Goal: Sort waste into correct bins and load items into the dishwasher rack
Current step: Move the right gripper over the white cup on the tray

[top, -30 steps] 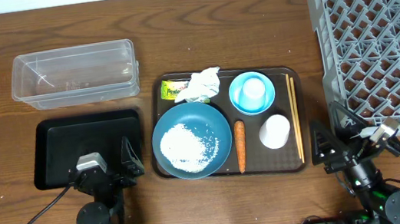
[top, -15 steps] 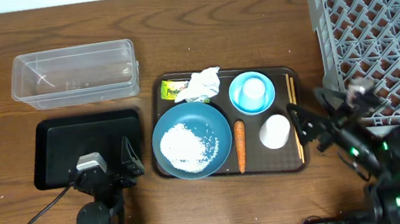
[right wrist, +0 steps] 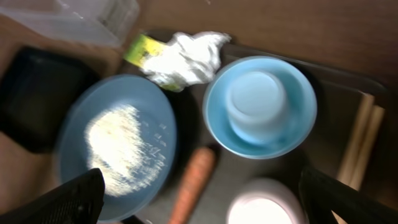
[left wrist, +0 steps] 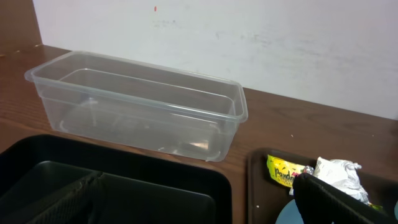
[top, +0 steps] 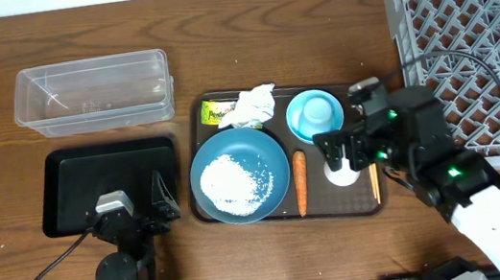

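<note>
Overhead: clear tub (top: 92, 93) seen at far-left edge, black tray (top: 68, 188) nearer; left gripper (top: 138, 208) held wide at its near-right corner. Brown serving tray (top: 336, 204) at centre: wrapper (top: 215, 113), tissue (top: 253, 106), blue plate (top: 266, 152) with rice (top: 233, 179), carrot (top: 300, 182), bowl (top: 298, 124), chopsticks (top: 363, 111). Right gripper (top: 344, 152) held wide over white cup (top: 340, 175). Grey rack (top: 467, 24) at far-right corner.

A brown wooden table (left wrist: 280, 115) runs on ahead of the left claw (left wrist: 198, 180) and meets a plain white wall (left wrist: 249, 37) straight beyond it. The wall seems faintly scuffed, though the view is soft. Light falls evenly, with no hard shadows.
</note>
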You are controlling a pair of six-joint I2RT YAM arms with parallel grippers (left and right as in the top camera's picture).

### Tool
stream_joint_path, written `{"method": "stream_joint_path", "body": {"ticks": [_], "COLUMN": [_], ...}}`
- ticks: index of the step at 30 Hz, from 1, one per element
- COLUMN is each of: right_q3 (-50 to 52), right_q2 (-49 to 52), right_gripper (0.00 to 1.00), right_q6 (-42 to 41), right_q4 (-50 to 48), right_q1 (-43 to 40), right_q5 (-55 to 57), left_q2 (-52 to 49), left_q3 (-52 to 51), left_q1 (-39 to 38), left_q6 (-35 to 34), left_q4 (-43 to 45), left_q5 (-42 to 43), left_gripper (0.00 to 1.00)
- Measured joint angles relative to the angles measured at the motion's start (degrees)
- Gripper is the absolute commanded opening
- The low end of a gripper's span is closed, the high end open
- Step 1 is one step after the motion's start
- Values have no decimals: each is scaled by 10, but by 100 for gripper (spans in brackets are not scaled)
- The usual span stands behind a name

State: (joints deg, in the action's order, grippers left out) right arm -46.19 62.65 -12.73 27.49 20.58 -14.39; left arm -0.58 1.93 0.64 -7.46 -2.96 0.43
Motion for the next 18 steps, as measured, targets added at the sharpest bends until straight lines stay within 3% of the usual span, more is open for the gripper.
{"method": "stream_joint_path", "body": {"ticks": [7,18], "right_q3": [-21,-21], "right_q2": [32,56], "right_gripper": [99,99], "right_q6": [11,11], "right_q4": [60,96], "right_q1": [15,36], "right_q5": [102,118], "left_q2": [0,0], "left_q3": [0,0], "left_q1": [0,0], "left_q6": [0,0], "left_q4": [0,0], "left_q5": [0,0], "left_gripper": [98,98]}}
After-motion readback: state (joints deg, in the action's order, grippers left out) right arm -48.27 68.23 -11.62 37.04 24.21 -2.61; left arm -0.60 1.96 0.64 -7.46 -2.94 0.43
